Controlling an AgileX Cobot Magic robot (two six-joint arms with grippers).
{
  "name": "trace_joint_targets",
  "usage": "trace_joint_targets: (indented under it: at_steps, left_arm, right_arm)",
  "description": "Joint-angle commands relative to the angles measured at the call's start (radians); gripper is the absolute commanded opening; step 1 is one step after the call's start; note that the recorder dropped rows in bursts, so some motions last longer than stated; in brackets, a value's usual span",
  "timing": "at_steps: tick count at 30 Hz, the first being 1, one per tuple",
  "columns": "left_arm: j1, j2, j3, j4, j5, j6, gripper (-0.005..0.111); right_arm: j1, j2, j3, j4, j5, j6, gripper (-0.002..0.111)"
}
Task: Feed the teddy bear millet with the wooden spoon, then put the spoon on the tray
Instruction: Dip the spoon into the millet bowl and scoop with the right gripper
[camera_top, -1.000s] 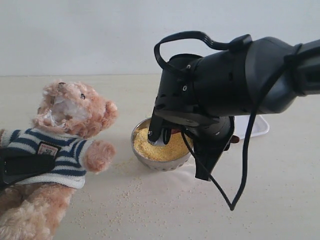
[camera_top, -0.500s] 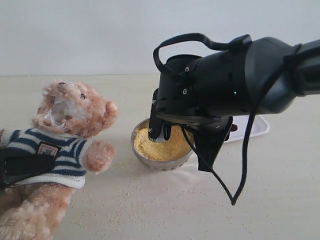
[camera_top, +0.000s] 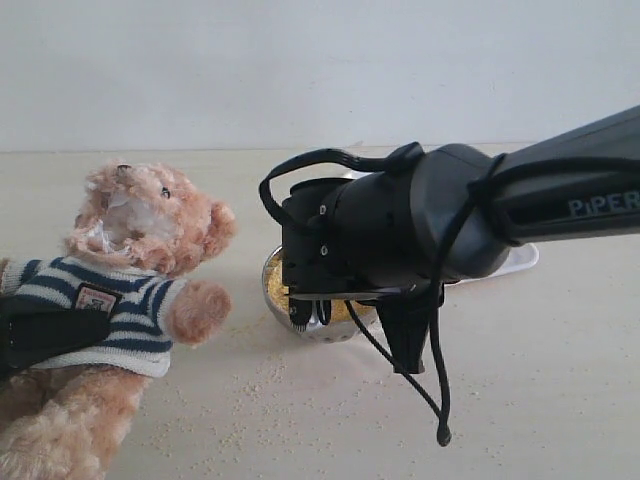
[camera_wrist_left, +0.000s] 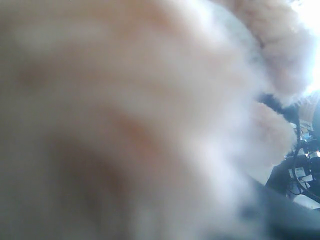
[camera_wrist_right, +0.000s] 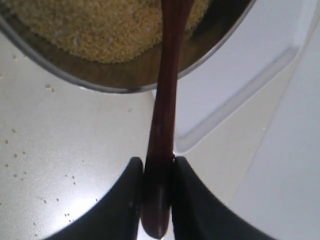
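The right gripper (camera_wrist_right: 157, 171) clamps the wooden spoon (camera_wrist_right: 164, 100) over the millet (camera_wrist_right: 100, 25); how the left gripper (camera_top: 52, 332), against the teddy bear (camera_top: 150, 220), holds its jaws I cannot tell.

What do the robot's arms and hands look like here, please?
The right arm is glossy black with rounded housings, small screws, white PIPER lettering and loose black cables. Its hand has tapering black fingers. Of the left hand, only a black block shows.
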Motion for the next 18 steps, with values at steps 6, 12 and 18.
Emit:
trace_joint_targets:
  at_steps: [6,12,18]
  left_arm:
    - [0.003,-0.001,-0.008,-0.015,0.035,0.007,0.005]
    - [0.003,-0.001,-0.008,-0.015,0.035,0.007,0.005]
    - [0.003,-0.001,-0.008,-0.015,0.035,0.007,0.005]
  right_arm:
    - [0.01,0.0,-0.004,0.064,0.017,0.036,0.001]
    - [0.01,-0.011,-0.004,0.174,0.011,0.042,0.001]
    - [0.003,-0.037,-0.013,0.214,-0.025,0.053,0.001]
